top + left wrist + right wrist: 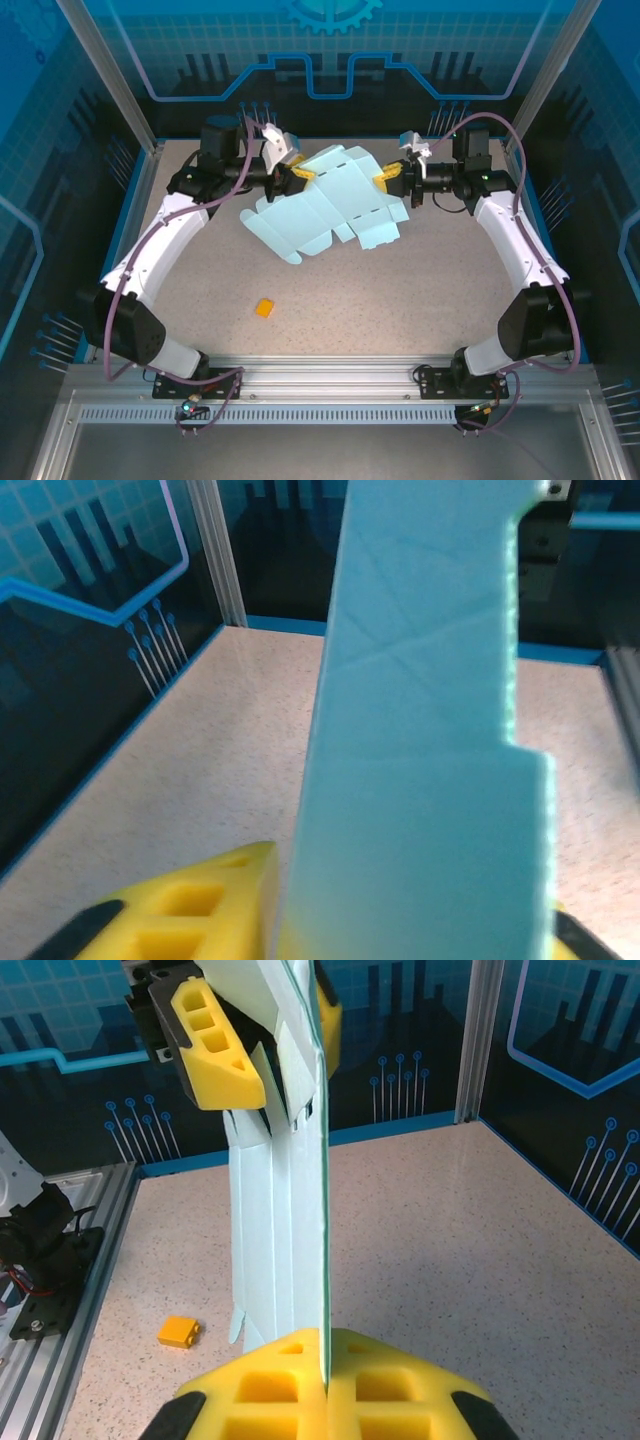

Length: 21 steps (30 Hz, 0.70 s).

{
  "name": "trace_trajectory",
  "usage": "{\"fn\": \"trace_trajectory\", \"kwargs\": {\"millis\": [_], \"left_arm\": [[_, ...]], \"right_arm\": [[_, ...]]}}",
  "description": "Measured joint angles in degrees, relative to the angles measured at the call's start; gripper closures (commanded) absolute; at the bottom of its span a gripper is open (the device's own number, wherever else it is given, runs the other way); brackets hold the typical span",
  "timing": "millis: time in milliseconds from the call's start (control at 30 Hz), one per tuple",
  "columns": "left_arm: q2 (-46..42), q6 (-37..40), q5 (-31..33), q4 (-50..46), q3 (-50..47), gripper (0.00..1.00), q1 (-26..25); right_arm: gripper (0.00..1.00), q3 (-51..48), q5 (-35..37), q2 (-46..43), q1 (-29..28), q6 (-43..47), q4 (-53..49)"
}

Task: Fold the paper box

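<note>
The paper box (325,205) is an unfolded pale-blue die-cut sheet in the upper middle of the top view. It is held off the speckled table (400,290) by the right gripper, with its lower flaps drooping toward the surface. The left gripper (297,172) is closing on the sheet's upper-left edge and the right gripper (388,178) is clenched on its right edge. Only the right pair of yellow jaws is pinched on the card.

I judge this an early step: the sheet is lifted in the right grip while the left closes on it, and no wall or flap looks creased into place yet. The next move likely calls for 1 grip to hold firm while the other takes a flap along a score line. The thin card could buckle if both pull or twist.

The right wrist view shows the sheet edge-on, running from its own fingers (270,1385) at the bottom up to the opposite gripper at top left. It also shows hanging panels the top view flattens. The left wrist view shows faint diagonal creases on the card's face. A tiny orange block (264,307) lies well apart at lower centre.
</note>
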<state>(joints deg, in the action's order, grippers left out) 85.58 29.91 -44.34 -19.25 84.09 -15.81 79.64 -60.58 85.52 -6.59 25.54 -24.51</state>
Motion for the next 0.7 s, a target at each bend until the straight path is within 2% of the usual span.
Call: {"fn": "trace_trajectory", "kwargs": {"millis": [133,233,333,533,700], "left_arm": [[0.0,-2.1,-0.8,0.2,0.0,0.98,0.0],[0.0,-5.6,-0.9,1.2,0.0,1.00,0.0],[-0.1,-10.7,-0.9,2.1,0.0,1.00,0.0],[-0.9,-25.4,1.7,5.1,-1.9,1.00,-0.5],[-0.9,-37.1,3.9,9.4,-4.9,1.00,-0.9]], "right_arm": [[1.00,-0.1,3.0,-0.4,-0.5,-1.3,1.2],[1.00,-1.1,7.1,-2.1,-1.1,-3.1,3.9],[1.00,-2.8,14.2,-4.9,-3.0,-4.5,6.8],[0.99,-11.0,34.8,-11.0,-9.8,-4.7,17.9],[0.99,-16.8,53.5,-12.0,-16.6,-1.7,27.1]]}}
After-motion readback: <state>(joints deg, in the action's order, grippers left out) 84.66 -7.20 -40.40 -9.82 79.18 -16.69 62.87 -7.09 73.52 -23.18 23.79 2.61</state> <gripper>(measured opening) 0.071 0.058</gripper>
